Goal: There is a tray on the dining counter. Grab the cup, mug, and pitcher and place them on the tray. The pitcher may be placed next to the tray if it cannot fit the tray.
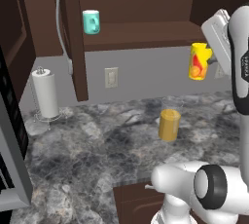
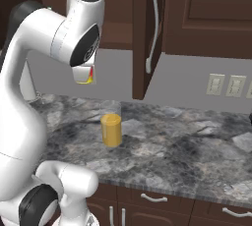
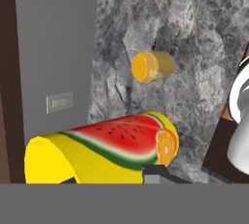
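One pitcher (image 1: pixel 169 123) holds orange liquid; above it, the gripper (image 1: pixel 210 57) clamps the cup (image 1: pixel 198 61); the mug (image 1: pixel 91 22) sits shelved.

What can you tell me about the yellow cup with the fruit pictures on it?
The cup is small and yellow, with a handle. Its side shows a red watermelon slice with green rind and an orange slice. It hangs in the air, well above the counter, gripped by the gripper in front of the grey wall. It stands roughly upright, high above the pitcher.
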Tool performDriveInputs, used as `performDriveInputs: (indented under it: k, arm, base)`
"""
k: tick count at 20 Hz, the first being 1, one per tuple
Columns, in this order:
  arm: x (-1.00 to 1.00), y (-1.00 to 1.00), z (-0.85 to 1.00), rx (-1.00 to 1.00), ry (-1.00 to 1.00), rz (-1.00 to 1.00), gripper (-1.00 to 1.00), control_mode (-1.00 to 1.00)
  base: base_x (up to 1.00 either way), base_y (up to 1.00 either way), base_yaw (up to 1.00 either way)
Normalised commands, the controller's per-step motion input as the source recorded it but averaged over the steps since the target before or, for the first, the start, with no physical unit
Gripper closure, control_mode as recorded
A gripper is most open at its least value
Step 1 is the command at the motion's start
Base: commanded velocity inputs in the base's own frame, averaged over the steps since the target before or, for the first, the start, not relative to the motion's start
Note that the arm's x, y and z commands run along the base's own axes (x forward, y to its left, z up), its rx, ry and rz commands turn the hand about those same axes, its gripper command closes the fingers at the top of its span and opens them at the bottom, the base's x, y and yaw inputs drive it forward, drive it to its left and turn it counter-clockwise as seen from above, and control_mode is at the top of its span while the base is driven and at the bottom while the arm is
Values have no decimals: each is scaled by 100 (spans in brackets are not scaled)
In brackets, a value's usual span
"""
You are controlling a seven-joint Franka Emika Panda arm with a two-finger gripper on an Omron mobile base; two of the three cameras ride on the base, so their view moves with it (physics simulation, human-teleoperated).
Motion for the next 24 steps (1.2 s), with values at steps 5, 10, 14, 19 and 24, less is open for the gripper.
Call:
performDriveInputs:
  k: [5, 10, 14, 19, 24]
  arm:
    - [-38, 18, -35, 0, 1, 0, 100, -100]
    - [-32, 20, -29, -1, 0, 0, 100, -100]
    - [-21, 3, -26, 0, 0, 0, 100, -100]
    - [-7, 0, -6, 0, 1, 0, 100, -100]
    - [0, 0, 0, 0, 0, 0, 100, 100]
  base:
    - [0, 0, 0]
    - [0, 0, 0]
    - [0, 0, 0]
    - [0, 0, 0]
    - [0, 0, 0]
